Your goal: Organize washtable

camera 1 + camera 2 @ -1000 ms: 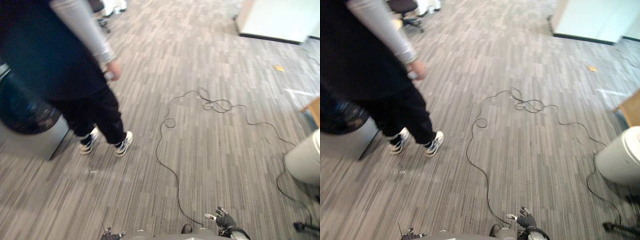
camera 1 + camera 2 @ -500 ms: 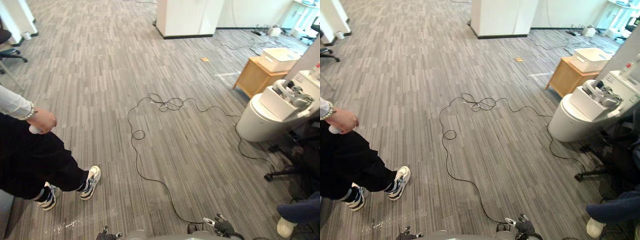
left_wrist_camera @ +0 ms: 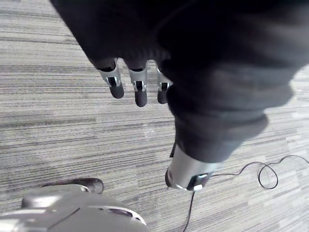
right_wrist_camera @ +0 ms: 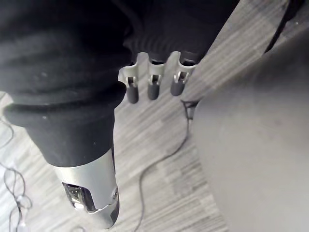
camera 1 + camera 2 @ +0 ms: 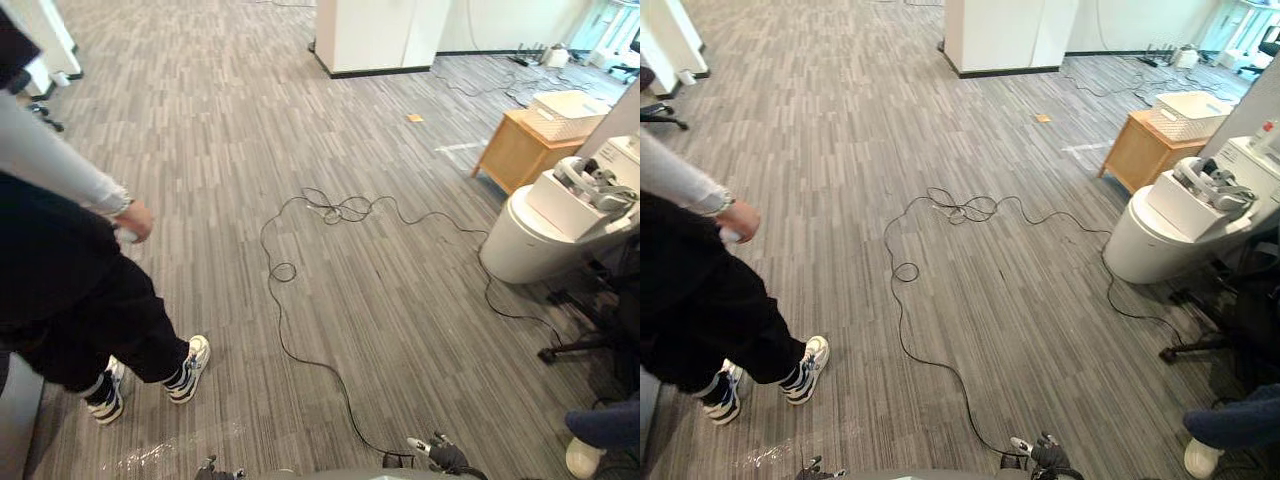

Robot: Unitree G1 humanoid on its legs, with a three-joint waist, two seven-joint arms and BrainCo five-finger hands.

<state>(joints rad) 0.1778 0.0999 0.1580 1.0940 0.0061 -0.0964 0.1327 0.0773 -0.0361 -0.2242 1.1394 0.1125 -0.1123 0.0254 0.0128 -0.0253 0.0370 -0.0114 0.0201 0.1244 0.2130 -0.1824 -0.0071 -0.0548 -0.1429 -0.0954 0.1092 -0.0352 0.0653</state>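
Most of what lies ahead is grey striped floor point(image 5: 330, 180), running off to a white pillar point(image 5: 375, 35) at the far end. Where the washtable stands I cannot tell, so nothing of the task looks started yet.

A person point(image 5: 70, 290) in dark clothes stands on the robot's left, one hand point(image 5: 133, 220) closed round a small white thing. On the right stands a white rounded machine point(image 5: 545, 235) with a box on top, and behind it a low wooden table point(image 5: 515, 150) carrying a white basket point(image 5: 565, 105). Nearer, the dark base of an office chair point(image 5: 575, 345) shows, and by it a second person's pale shoe point(image 5: 583, 457). A small orange scrap point(image 5: 414, 117) lies near the pillar.

The left hand point(image 3: 140, 89) hangs over the floor with fingers straight and thumb apart, holding nothing. The right hand point(image 4: 152, 84) is likewise slack and empty.

Going by the task alone, the things to sort would probably be light toiletries: bottles, cups, brushes (smooth, perhaps wet, so likely slippery). I would judge each best taken round its middle between fingers and thumb, with glass or thin plastic squeezed gently. None of that can be checked from here.
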